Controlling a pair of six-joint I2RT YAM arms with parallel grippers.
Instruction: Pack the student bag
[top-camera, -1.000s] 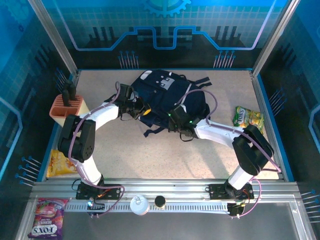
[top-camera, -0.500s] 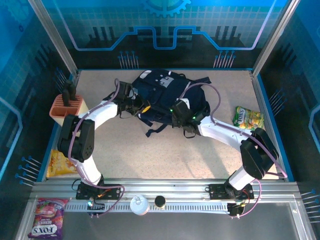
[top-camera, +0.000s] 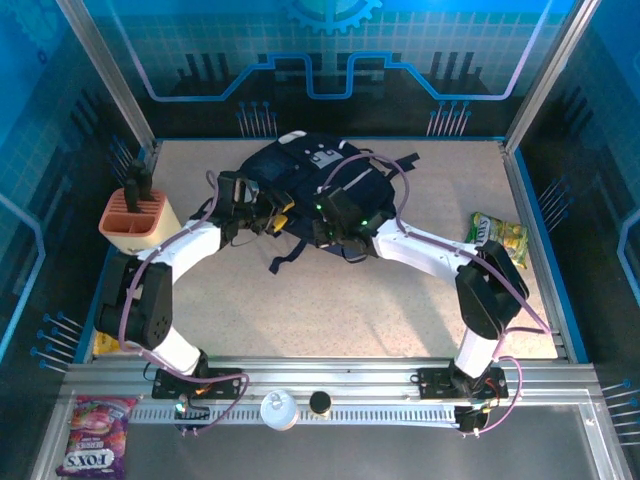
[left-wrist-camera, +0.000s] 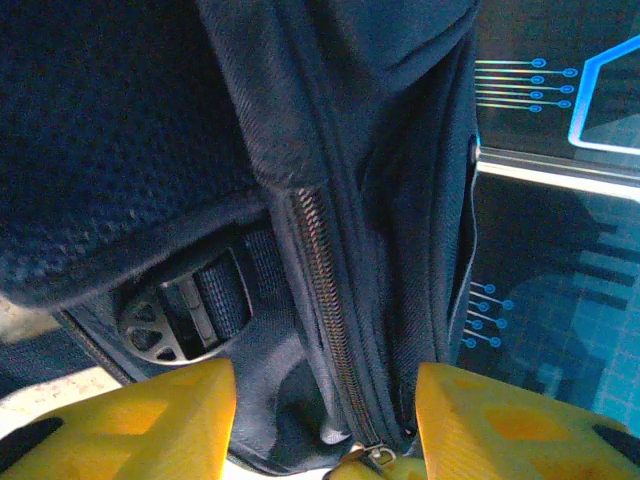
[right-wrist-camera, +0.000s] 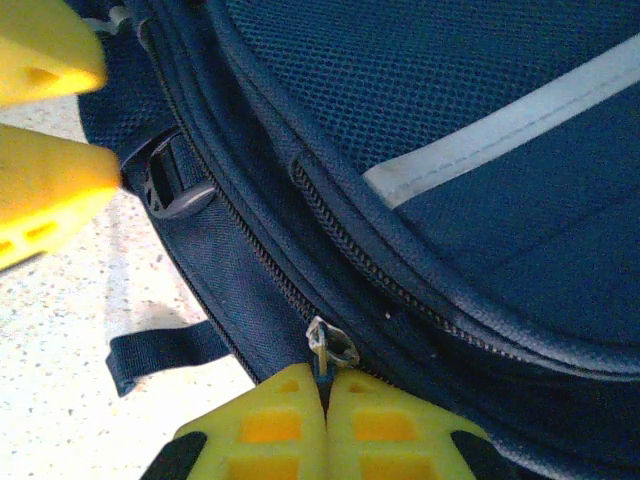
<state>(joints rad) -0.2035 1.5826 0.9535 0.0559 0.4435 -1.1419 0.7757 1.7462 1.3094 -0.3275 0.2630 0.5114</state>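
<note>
yellow packet (top-camera: 103, 343): mostly hidden behind left arm (top-camera: 140, 300) | zipper pull (right-wrist-camera: 330, 345): lower end buried inside pinched right gripper (right-wrist-camera: 325, 390) | student bag (left-wrist-camera: 330, 120): edge-cropped

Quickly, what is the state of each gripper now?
Left gripper: open, the zipper of the student bag between its fingers.
Right gripper: shut on the bag's zipper pull.

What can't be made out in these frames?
Student bag contents: all views, its own fabric covers them.
Zipper's extent: right wrist, the right gripper pinches the zipper pull, but the track runs off frame.
Yellow packet: top external, mostly behind the left arm.
Snack pack print: top external, too small to read.
</note>
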